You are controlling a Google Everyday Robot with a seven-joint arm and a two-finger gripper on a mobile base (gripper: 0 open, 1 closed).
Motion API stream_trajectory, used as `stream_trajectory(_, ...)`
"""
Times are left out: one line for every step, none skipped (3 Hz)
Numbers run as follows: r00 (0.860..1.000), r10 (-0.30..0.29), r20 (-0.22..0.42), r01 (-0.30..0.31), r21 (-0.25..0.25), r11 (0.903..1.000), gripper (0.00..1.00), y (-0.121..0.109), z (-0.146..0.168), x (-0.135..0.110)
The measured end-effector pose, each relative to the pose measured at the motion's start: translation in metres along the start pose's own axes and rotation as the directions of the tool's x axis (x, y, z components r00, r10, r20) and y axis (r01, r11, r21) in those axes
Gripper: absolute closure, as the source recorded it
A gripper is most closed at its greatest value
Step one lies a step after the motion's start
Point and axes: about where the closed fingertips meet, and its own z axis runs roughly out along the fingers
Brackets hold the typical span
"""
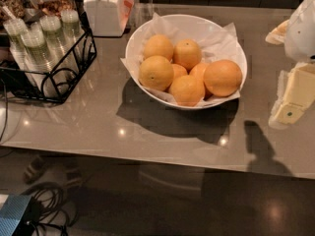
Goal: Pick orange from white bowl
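Grey glossy countertop (74,127) spans scene. Wide round glossy white bowl (182,17), crinkled white paper lining, sits centre-far, heaped with oranges. Cream-and-white robot gripper (291,100) hangs at right edge, outside bowl, apart from rim; fully open. Large smooth round orange (222,77) lies at bowl's right side, nearest gripper, just left of it. Round fruit, no long axis; likely reach: leftward over rim.

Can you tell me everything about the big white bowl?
The white bowl is wide, round and shiny, lined with crinkly white paper that pokes over its rim. It sits upright on the grey counter, full of oranges; the big plain orange rests at its right side. The gripper hangs to its right, not touching.
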Motion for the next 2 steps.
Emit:
stream_trajectory(1.0,0.0,0.0,0.0,0.0,1.0,0.0,0.0,0.0,0.0)
stream_trajectory(0.999,-0.002,0.043,0.001,0.019,0.9998,0.0,0.001,0.0004,-0.004)
